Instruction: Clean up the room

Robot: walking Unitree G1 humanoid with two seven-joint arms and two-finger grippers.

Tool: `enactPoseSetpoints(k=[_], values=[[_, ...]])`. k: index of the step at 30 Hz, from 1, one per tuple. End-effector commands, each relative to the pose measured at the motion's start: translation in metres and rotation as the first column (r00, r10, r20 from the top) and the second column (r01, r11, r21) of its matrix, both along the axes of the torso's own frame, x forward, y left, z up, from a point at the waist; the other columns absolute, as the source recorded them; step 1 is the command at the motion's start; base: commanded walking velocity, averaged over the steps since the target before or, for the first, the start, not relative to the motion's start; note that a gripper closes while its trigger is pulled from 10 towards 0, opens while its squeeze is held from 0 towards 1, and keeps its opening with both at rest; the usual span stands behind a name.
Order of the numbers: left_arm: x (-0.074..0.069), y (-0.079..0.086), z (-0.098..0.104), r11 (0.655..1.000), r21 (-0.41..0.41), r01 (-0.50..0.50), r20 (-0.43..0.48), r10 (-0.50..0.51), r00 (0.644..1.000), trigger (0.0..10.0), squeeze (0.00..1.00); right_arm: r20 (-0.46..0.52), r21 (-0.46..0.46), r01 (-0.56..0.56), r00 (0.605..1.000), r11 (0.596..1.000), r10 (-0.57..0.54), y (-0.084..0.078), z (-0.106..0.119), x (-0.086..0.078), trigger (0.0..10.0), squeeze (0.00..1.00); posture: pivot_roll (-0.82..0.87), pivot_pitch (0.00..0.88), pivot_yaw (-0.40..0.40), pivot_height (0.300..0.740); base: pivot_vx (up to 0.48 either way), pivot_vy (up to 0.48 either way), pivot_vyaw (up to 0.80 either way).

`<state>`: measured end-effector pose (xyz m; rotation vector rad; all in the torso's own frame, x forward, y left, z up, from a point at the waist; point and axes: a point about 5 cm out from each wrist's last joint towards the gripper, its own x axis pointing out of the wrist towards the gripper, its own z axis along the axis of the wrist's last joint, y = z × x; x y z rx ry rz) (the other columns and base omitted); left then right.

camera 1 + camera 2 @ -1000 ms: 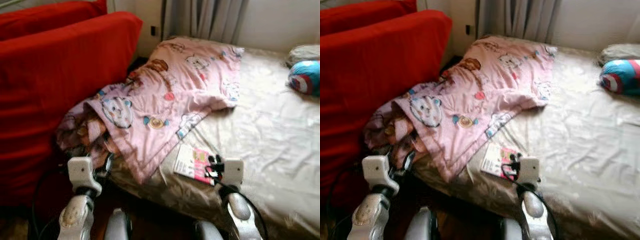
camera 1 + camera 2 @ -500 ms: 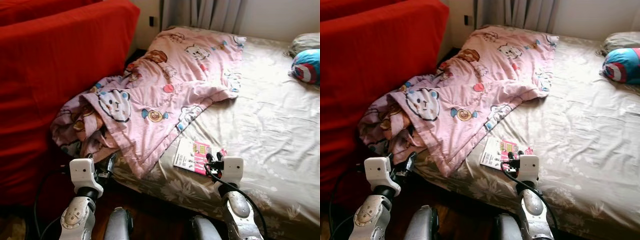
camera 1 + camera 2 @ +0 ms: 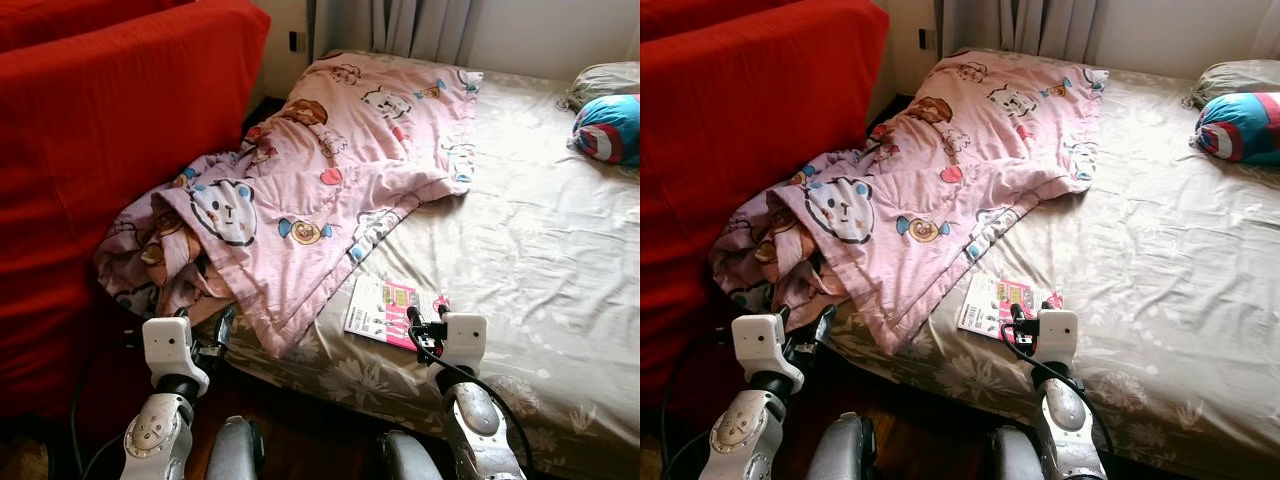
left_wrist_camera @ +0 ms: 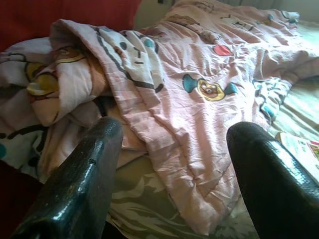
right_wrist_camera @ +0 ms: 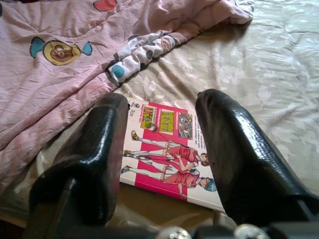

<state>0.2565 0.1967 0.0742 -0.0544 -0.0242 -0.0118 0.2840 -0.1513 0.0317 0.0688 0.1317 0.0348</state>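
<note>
The right gripper (image 5: 162, 149) had edged nearer the booklet (image 3: 385, 310), fingers apart; its long axis apparently ran toward the blanket (image 3: 330, 180). The left gripper (image 4: 172, 164) gaped too.

Bed (image 3: 560, 250) in beige sheet; pink quilt (image 3: 330, 190), magazine (image 3: 385, 310), pillows (image 3: 608, 128)

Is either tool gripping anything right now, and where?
Nothing is held. The right tool is open over the pink booklet; the left tool is open before the blanket.
</note>
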Motion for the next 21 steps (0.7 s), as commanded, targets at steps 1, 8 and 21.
enactPoseSetpoints(k=[1,8,21], values=[[-0.0022,-0.0006,-0.0008,1.0,-0.001,0.005,-0.01,-0.005,1.0,10.0,0.0,-0.021,-0.002,0.004,1.0,1.0,-0.004,-0.0006,-0.0038,-0.0012,10.0,0.0,-0.03,0.131,-0.029,0.627,0.0,0.0,0.0],[-0.0015,-0.0004,-0.0002,1.0,-0.002,0.004,-0.008,-0.004,1.0,10.0,0.0,-0.055,0.012,0.022,0.998,1.0,-0.021,-0.0017,-0.007,-0.0005,10.0,0.0,-0.03,0.13,-0.028,0.627,0.07,0.0,0.0],[-0.0013,-0.0012,0.0,1.0,-0.002,0.0,-0.006,0.0,1.0,10.0,0.0,-0.039,0.019,0.012,0.999,1.0,-0.011,0.0,-0.006,-0.0004,10.0,0.0,-0.03,0.132,-0.032,0.614,0.247,0.0,-0.07]])
